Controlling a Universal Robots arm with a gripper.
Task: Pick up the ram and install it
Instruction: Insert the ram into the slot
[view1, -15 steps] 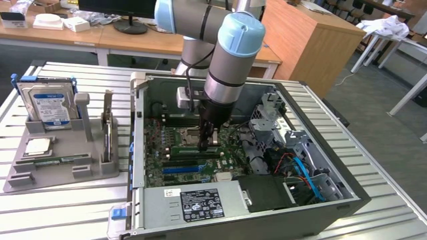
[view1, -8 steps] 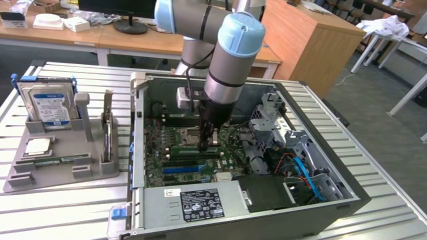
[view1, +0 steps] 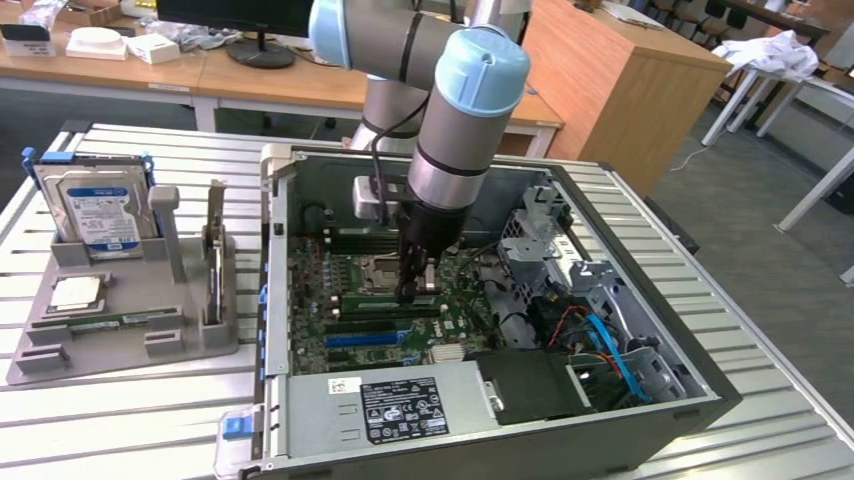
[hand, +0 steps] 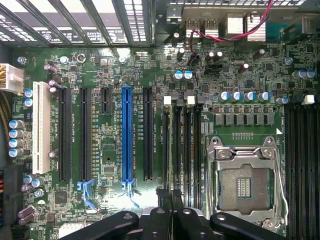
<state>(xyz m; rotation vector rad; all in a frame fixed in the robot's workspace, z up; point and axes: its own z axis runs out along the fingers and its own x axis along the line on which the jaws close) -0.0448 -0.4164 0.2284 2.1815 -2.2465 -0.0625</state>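
Observation:
My gripper (view1: 418, 290) reaches straight down into the open computer case (view1: 694, 390), over the motherboard (view1: 334, 275). Its jaws are shut on the ram (view1: 380, 299), a thin green stick standing on its long edge at the memory slots beside the CPU socket (hand: 245, 185). In the wrist view the black fingers (hand: 162, 220) meet over a memory slot, and the ram (hand: 173, 150) runs away from them edge-on as a narrow dark line along that slot. I cannot tell whether it is seated in the slot.
A grey parts holder (view1: 200, 340) stands at the exterior view's left. It carries a blue-labelled hard drive (view1: 100, 215), a square CPU chip (view1: 76, 293) and a thin green board (view1: 114, 322). Drive cages and cables (view1: 601, 330) crowd the case's right side; the power supply (view1: 387, 400) lies in front.

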